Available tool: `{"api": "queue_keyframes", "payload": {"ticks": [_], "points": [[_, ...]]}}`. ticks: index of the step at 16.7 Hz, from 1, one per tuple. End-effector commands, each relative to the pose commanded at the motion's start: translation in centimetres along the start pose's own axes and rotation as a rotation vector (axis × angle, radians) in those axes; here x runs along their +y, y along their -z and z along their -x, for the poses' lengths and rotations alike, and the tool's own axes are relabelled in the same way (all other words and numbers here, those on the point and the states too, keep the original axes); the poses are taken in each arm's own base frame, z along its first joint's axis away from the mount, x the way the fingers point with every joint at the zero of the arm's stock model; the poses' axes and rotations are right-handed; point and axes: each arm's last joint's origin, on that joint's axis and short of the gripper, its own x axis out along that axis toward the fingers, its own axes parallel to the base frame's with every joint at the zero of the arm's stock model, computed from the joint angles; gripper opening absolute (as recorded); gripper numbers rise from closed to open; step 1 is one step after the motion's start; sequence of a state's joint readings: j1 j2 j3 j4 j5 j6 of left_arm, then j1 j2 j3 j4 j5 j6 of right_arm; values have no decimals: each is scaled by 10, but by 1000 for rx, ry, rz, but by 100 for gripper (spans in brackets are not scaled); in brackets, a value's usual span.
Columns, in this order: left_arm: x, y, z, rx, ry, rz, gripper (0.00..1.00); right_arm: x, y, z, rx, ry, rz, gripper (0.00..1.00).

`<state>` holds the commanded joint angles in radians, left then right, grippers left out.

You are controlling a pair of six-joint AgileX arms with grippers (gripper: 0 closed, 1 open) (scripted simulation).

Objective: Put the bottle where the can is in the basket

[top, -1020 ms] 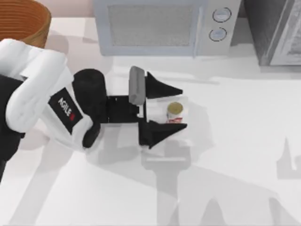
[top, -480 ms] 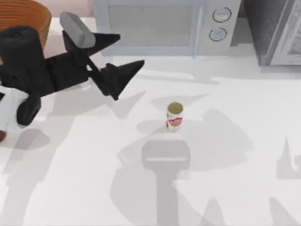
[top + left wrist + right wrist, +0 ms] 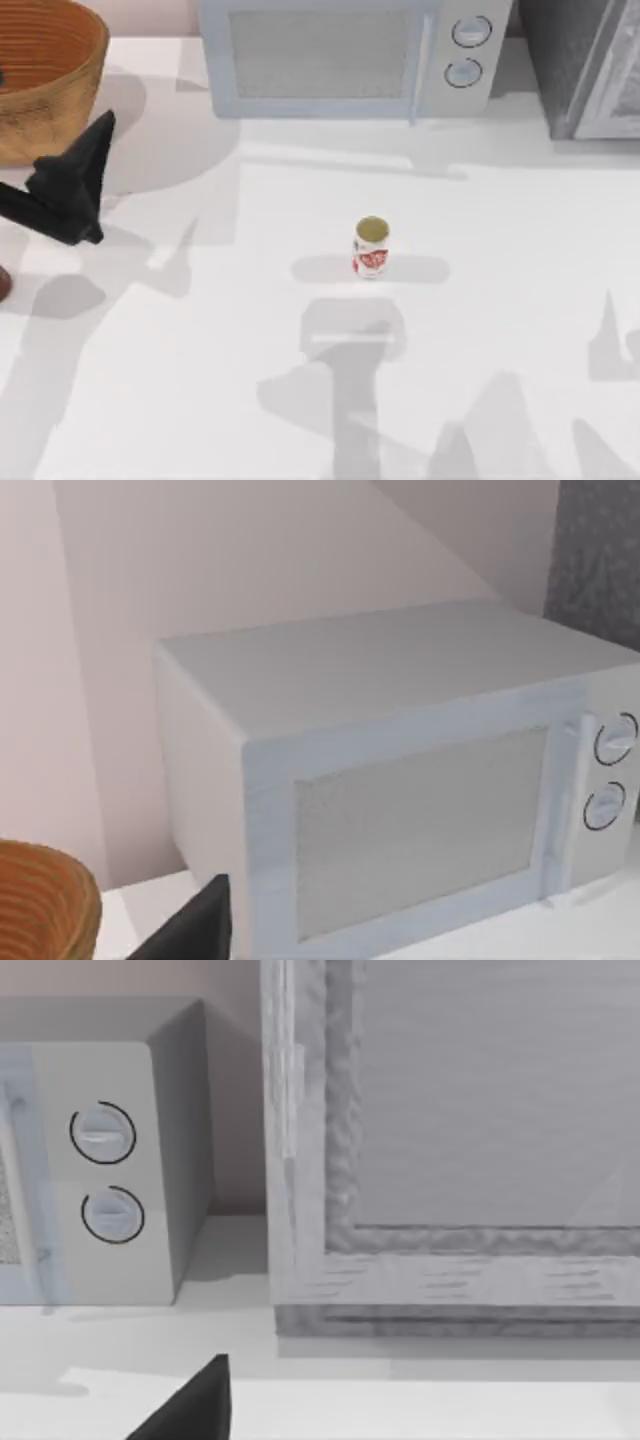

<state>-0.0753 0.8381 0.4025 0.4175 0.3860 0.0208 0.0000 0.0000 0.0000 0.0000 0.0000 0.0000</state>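
The left gripper (image 3: 70,195), finger spread unclear, sits just beside the basket (image 3: 50,110), well apart from the can (image 3: 371,248).

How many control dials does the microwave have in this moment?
2. Both sit on the microwave front panel's right side at the table's back: the upper dial directly above the lower dial. None seem hidden.

Orange-brown basket (image 3: 50,90), ribbed rings. White can (image 3: 371,250), red label, dull gold top. Grey-white microwave (image 3: 345,55), speckled door. Black left gripper (image 3: 70,185). White table (image 3: 480,300).
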Motion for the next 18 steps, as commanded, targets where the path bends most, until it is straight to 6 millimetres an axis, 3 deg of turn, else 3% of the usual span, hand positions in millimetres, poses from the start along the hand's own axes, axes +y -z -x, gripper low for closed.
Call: {"api": "queue_keyframes", "payload": {"ticks": [3, 6, 11, 18], "points": [[-10, 19, 48, -28, -178, -10, 100, 0, 0, 0, 0, 0, 0, 100], [-15, 48, 74, -35, -317, -8, 100, 0, 0, 0, 0, 0, 0, 100], [-16, 84, 87, -14, -447, 5, 100, 0, 0, 0, 0, 0, 0, 100], [-16, 85, 87, -12, -452, 5, 100, 0, 0, 0, 0, 0, 0, 100]]}}
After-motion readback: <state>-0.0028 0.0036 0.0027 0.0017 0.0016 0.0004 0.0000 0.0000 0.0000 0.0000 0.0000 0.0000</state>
